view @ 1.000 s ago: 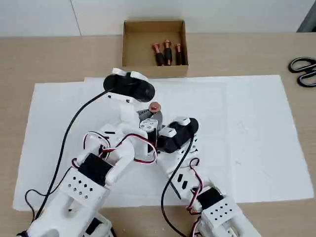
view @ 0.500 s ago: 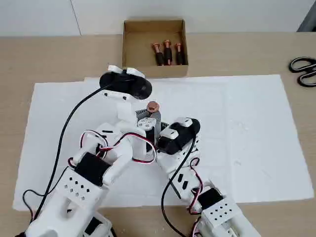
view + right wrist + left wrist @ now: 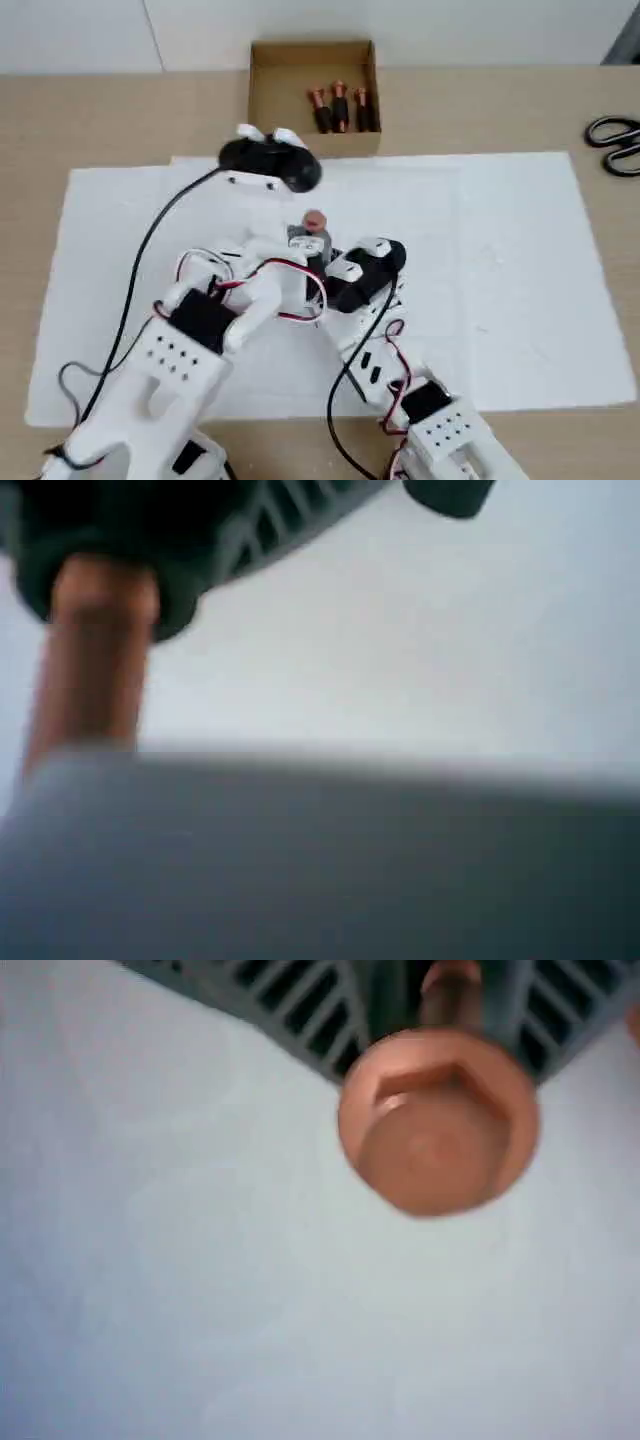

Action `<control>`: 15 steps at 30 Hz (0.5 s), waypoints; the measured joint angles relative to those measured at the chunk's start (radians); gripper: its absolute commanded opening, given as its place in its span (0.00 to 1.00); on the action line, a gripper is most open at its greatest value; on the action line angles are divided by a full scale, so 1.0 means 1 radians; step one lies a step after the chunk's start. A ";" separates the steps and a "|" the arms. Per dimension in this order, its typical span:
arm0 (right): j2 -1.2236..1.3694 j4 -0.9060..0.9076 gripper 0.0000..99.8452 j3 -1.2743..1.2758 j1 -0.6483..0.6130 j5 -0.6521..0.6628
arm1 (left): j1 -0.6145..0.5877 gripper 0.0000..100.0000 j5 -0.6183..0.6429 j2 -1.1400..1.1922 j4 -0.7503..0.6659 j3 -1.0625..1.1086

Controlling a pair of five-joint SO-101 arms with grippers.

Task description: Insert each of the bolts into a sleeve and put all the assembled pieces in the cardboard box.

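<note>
cardboard box: three assembled pieces inside, done. fourth bolt: head up over the white sheet, between left gripper and right gripper; either one's hold cannot be told. outstanding, seemingly: sleeve seating, boxing.

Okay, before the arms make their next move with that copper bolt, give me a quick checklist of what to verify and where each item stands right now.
1. Bolt stands head up over the white sheet, where the two arms meet: ok.
2. Bolt seated in a sleeve: cannot tell. The right wrist view shows a bare shank running into a dark piece.
3. Firm grip on the bolt: cannot tell.
4. Cardboard box is open, with free floor beside the three assembled pieces: ok.
5. Scissors lie at the table's edge, far from the work: ok.
</note>
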 measured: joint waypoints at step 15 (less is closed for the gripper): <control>-0.002 -0.012 0.00 0.000 -0.005 -0.002 | 0.008 0.01 0.002 0.020 0.068 -0.011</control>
